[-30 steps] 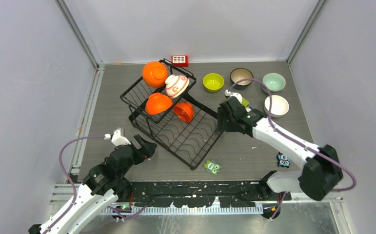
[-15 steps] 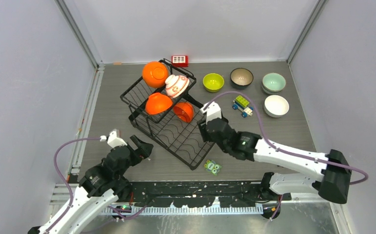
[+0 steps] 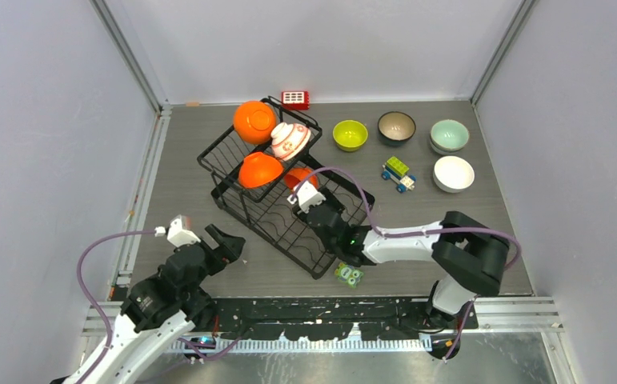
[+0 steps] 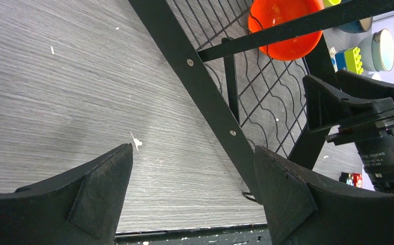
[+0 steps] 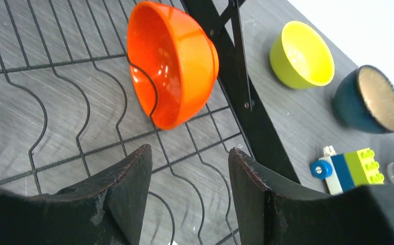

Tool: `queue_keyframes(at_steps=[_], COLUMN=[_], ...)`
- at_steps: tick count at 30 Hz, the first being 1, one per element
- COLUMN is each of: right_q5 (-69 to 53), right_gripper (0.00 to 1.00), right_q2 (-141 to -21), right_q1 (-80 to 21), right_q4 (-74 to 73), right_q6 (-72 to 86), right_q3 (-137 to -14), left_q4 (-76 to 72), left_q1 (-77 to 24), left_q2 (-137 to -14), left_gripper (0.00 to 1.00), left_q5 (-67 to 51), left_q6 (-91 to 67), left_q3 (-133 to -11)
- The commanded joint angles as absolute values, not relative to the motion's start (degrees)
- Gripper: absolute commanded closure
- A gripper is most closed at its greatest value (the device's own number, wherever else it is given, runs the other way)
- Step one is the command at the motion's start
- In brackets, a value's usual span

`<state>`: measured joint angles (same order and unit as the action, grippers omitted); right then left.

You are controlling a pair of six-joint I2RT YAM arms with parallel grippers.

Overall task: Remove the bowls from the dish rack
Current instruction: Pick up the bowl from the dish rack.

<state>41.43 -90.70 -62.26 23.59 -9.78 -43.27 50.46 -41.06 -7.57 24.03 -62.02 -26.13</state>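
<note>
Grey counter [image 3: 465, 232], centre frame: in the dish rack [image 5: 258, 125] an orange bowl [image 5: 171, 64] lies tilted, just ahead of the right gripper [image 5: 189, 150], which is parted and empty. The left gripper [image 4: 193, 149] is wide and farther off.

A dark grey, wood-grained surface [image 3: 185, 160] is boxed in on three sides by plain, pale lavender-grey panels: a back wall [image 3: 313, 48] behind it, a left wall [image 3: 41, 160] and a right wall [image 3: 585, 160]. Silver metal posts [image 3: 129, 56] rise from the surface's two far corners. A scuffed black-and-silver rail [image 3: 329, 316] runs along its near edge. The light is soft and even.
</note>
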Motion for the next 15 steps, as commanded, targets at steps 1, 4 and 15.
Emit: queue_keyframes(at_steps=[1,4,15], right_q5=[47.4,49.4,56.7], right_gripper=[0.39,0.38,0.41], right_q2=[-94.5,-96.9,-107.6], right_q1=[-63.6,-64.1,-64.1], right_q4=[39.8,42.5,52.4], right_q6=[-17.6,-19.1,-26.3], right_q3=[-45.1,-45.6,-50.7], left_q4=[51.9,52.1,51.9], left_q1=[-40.8,-40.8,-40.8], left_q2=[-6.0,-5.5,-6.0], left_gripper=[0.11,0.11,0.11], left_q5=[25.5,25.4,25.4], left_q6=[-62.1,-62.1,-62.2], left_q3=[-28.2,-28.1,-27.9])
